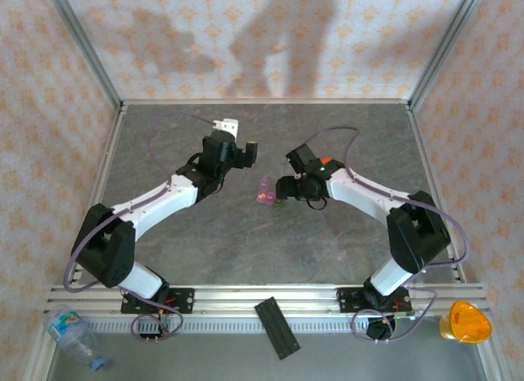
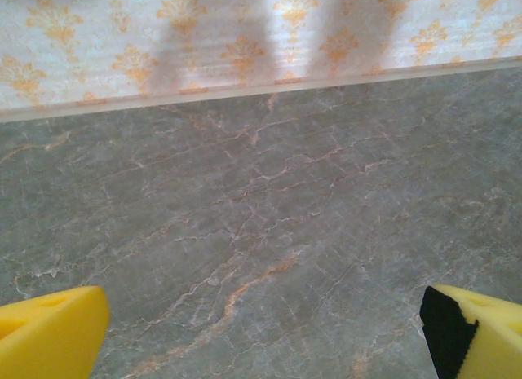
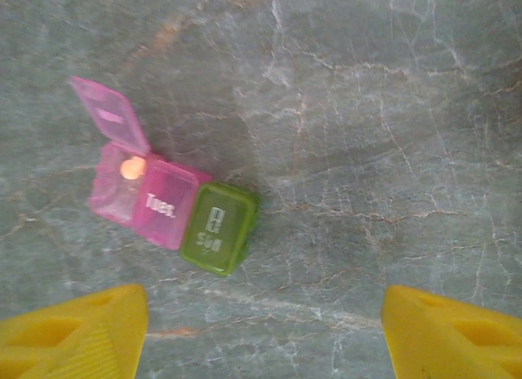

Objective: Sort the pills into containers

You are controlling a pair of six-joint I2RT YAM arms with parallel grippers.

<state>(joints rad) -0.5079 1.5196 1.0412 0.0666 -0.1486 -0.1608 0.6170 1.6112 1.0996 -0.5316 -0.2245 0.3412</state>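
Observation:
The containers [image 3: 167,204] lie on the grey marble table: two joined pink boxes and a green one [image 3: 218,226] marked "Sun". The left pink box has its lid [image 3: 110,114] up, and an orange pill [image 3: 132,168] lies inside. The pink box marked "Tues." and the green box are closed. My right gripper [image 3: 265,338] hangs open above the table, with the containers ahead and to its left. From above, the containers [image 1: 266,192] sit just left of the right gripper [image 1: 286,187]. My left gripper [image 1: 248,151] is open over bare table [image 2: 261,232], behind the containers.
A bit of red and orange [image 1: 326,161] peeks out behind the right arm. Patterned walls close off the back and sides. Off the table's front rail lie a clear plastic bottle [image 1: 74,332], a black strip [image 1: 277,328] and an orange object [image 1: 467,322].

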